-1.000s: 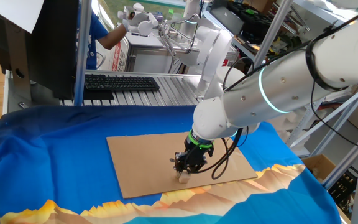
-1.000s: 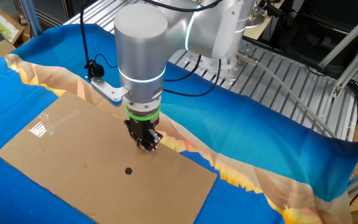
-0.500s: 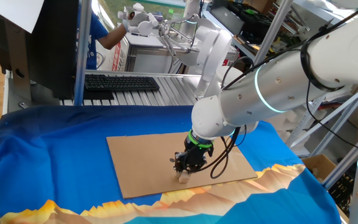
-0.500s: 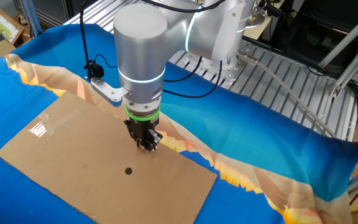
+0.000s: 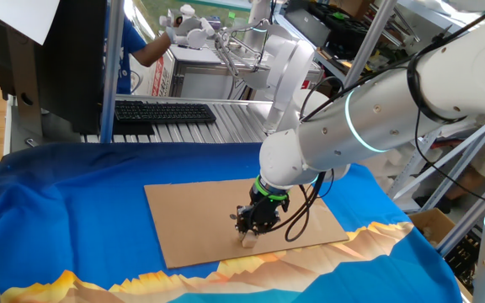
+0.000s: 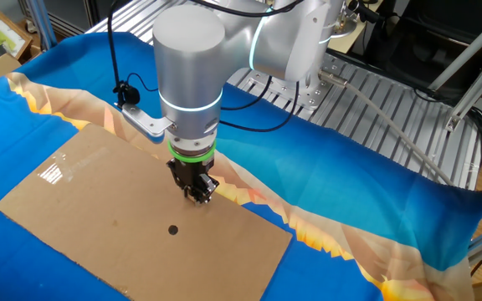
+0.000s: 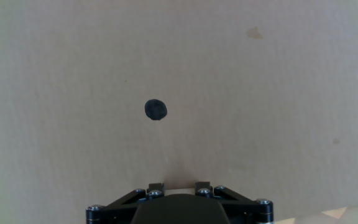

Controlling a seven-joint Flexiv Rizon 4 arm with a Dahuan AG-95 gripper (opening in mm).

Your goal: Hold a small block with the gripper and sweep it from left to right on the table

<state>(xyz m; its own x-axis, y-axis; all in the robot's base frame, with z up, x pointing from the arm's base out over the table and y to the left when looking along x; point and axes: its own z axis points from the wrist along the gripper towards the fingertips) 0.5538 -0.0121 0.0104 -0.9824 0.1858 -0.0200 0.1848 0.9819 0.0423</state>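
The black gripper (image 5: 248,235) stands upright on the brown cardboard sheet (image 5: 194,212), under a green ring on the white arm. It is shut on the small block (image 5: 247,241), a pale beige cube whose base touches the cardboard near the sheet's front edge. In the other fixed view the gripper (image 6: 197,196) hides most of the block. The hand view shows the gripper (image 7: 174,186) with a pale strip of the block (image 7: 174,187) between its two black fingers. The table (image 5: 66,210) is draped in blue cloth.
A small dark round dot (image 7: 155,110) is printed on the cardboard (image 6: 90,209), ahead of the fingers (image 6: 172,230). A grey slatted bench with a black keyboard (image 5: 165,111) stands behind the table. The cloth's orange mountain pattern (image 6: 308,230) runs beside the sheet.
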